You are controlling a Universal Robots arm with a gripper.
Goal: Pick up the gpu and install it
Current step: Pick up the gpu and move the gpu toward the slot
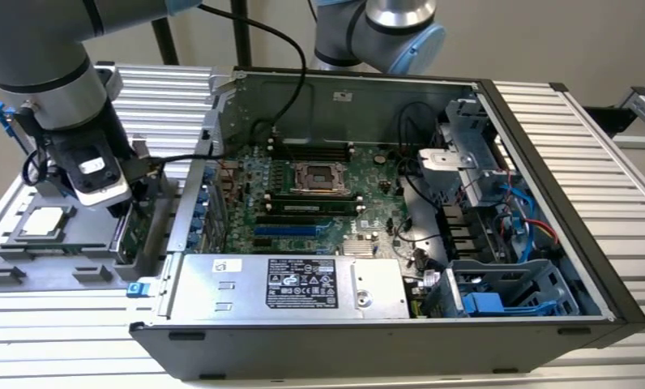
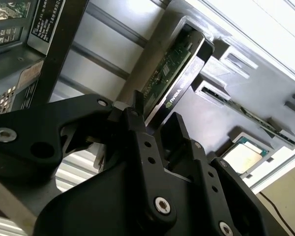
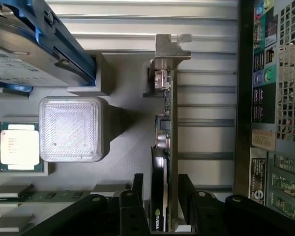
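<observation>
The gpu (image 3: 164, 147) stands on edge in a slot of the grey parts tray (image 1: 41, 275), on the exterior view's left of the open computer case (image 1: 409, 203). Its silver end bracket (image 3: 171, 49) points away from the gripper. The green board and black shroud of the gpu (image 2: 169, 73) run between the black fingers. My gripper (image 3: 161, 182) is lowered over the card's middle, open, one finger on each face with small gaps. In the exterior view the gripper (image 1: 122, 212) sits just above the gpu (image 1: 128, 235).
The tray also holds a processor (image 3: 19, 146), a clear square cover (image 3: 71, 129), a hard drive in a blue caddy (image 3: 34, 39) and memory sticks (image 3: 39, 195). The case's rear panel (image 3: 270, 98) is close beside the card. The motherboard's slots (image 1: 290, 231) lie inside the case.
</observation>
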